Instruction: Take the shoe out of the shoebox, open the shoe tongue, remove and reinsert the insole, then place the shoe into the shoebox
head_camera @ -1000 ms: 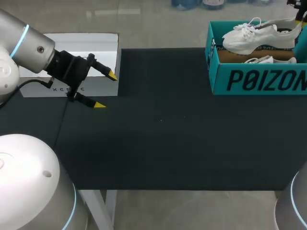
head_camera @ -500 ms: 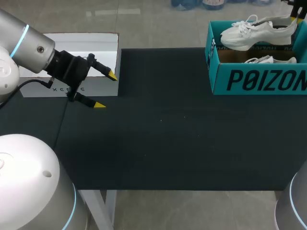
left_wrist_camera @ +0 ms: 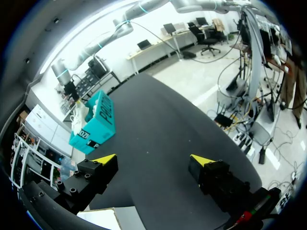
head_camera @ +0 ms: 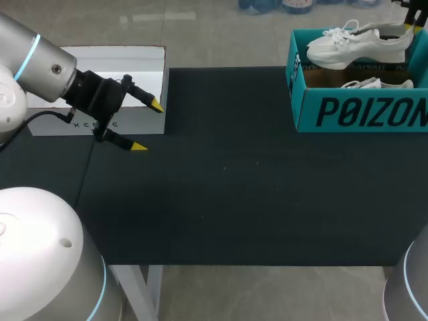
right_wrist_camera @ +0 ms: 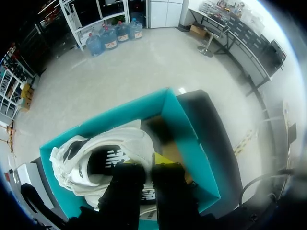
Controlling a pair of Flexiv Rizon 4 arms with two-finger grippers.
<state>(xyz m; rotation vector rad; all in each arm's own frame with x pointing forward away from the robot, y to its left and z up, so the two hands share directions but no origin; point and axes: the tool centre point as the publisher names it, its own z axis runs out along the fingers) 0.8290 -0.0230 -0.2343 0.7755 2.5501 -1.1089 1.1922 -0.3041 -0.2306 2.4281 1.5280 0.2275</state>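
Our right tool (right_wrist_camera: 145, 164) is clenched on the heel end of the white shoe (head_camera: 358, 45), holding it just above the open teal shoebox (head_camera: 361, 110) at the far right of the bench (head_camera: 234, 194). A second shoe (head_camera: 372, 83) lies inside. Our left tool (head_camera: 148, 126) hangs released over the bench's left side, beside a white box (head_camera: 134, 67).

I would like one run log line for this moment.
step: put-back | right gripper: shut on shoe, over shoebox | left gripper: open, above table

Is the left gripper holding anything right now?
No, the left gripper is open above the table with nothing between its fingers.
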